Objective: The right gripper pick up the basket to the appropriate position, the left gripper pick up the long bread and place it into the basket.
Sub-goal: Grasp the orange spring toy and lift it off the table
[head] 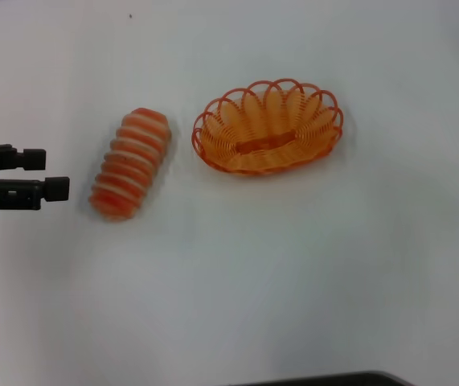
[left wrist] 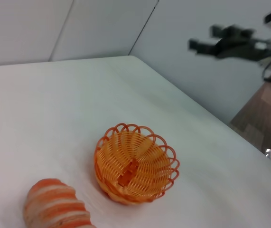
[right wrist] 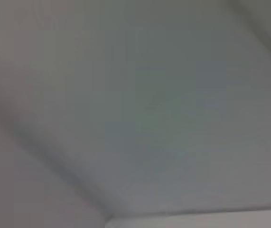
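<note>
Long bread (head: pixel 131 164), banded orange-red and cream, beside spread left claw (head: pixel 51 174), untouched.

Long bread (head: pixel 131 164): orange-red and cream cross bands, ridged, alternating end to end. Basket (head: pixel 268 127): orange throughout, openwork weave, looped scalloped rim, darker orange strip in floor. Bench (head: pixel 293 265): plain white. Left gripper (head: pixel 48 173): black. Right gripper (left wrist: pixel 202 43): dark, seen far off against pale grey wall.

A plain grey wall (right wrist: pixel 140 104) fills the view, with a pale strip (right wrist: pixel 197 221) at five o'clock.
</note>
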You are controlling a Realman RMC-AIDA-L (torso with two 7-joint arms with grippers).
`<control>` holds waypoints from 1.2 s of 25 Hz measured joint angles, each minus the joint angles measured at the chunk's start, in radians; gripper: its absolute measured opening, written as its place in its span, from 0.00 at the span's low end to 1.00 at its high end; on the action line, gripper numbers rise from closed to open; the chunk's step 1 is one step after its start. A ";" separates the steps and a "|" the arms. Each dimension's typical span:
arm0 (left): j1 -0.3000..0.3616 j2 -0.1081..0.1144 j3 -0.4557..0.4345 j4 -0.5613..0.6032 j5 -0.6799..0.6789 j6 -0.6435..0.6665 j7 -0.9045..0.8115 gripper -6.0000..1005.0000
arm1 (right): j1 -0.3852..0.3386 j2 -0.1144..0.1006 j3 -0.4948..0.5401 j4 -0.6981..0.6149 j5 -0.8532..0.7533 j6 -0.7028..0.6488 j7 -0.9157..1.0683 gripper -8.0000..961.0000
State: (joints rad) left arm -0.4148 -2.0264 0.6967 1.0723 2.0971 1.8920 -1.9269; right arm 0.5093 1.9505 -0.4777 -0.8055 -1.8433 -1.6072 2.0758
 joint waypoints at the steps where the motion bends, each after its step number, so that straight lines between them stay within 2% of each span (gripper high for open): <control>1: 0.000 -0.002 0.000 0.000 0.000 -0.002 0.001 0.87 | 0.007 -0.011 -0.012 -0.013 0.012 -0.085 -0.072 0.74; 3: -0.002 -0.004 0.000 0.000 0.000 -0.011 0.001 0.87 | 0.017 -0.025 -0.041 -0.049 0.007 -0.235 -0.235 0.79; 6: -0.011 -0.007 0.000 0.000 0.000 -0.022 -0.010 0.87 | 0.015 -0.013 -0.099 -0.140 -0.069 -0.354 -0.399 0.84; 9: -0.028 -0.012 0.001 0.016 0.001 -0.033 -0.057 0.87 | 0.010 0.012 -0.153 -0.220 -0.203 -0.342 -0.413 0.84; 11: -0.038 -0.016 0.008 0.052 0.006 -0.042 -0.123 0.87 | 0.010 0.043 -0.162 -0.262 -0.312 -0.313 -0.404 0.84; 14: -0.058 -0.034 0.040 0.187 0.060 -0.049 -0.265 0.87 | 0.006 0.085 -0.157 -0.306 -0.377 -0.272 -0.397 0.83; 15: -0.064 -0.039 0.050 0.229 0.081 -0.051 -0.298 0.87 | 0.003 0.092 -0.156 -0.311 -0.381 -0.262 -0.397 0.83; 17: -0.093 -0.063 0.102 0.369 0.188 -0.054 -0.439 0.87 | 0.000 0.100 -0.155 -0.313 -0.381 -0.242 -0.395 0.82; 19: -0.130 -0.079 0.150 0.452 0.285 -0.053 -0.559 0.87 | -0.001 0.105 -0.154 -0.312 -0.381 -0.224 -0.392 0.82; 22: -0.195 -0.113 0.236 0.507 0.409 -0.066 -0.690 0.87 | -0.001 0.108 -0.154 -0.312 -0.383 -0.206 -0.388 0.82; 24: -0.228 -0.136 0.304 0.489 0.482 -0.109 -0.741 0.87 | -0.001 0.113 -0.154 -0.312 -0.382 -0.196 -0.387 0.82; 25: -0.238 -0.141 0.357 0.463 0.521 -0.156 -0.773 0.87 | 0.000 0.115 -0.154 -0.312 -0.381 -0.194 -0.387 0.82; 28: -0.250 -0.142 0.536 0.361 0.591 -0.315 -0.871 0.87 | 0.000 0.122 -0.155 -0.312 -0.378 -0.184 -0.389 0.82; 30: -0.266 -0.143 0.601 0.277 0.605 -0.403 -0.911 0.87 | 0.000 0.123 -0.158 -0.310 -0.378 -0.173 -0.388 0.82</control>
State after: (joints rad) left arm -0.6811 -2.1699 1.2981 1.3496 2.7017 1.4889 -2.8379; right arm 0.5093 2.0739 -0.6354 -1.1155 -2.2215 -1.7798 1.6873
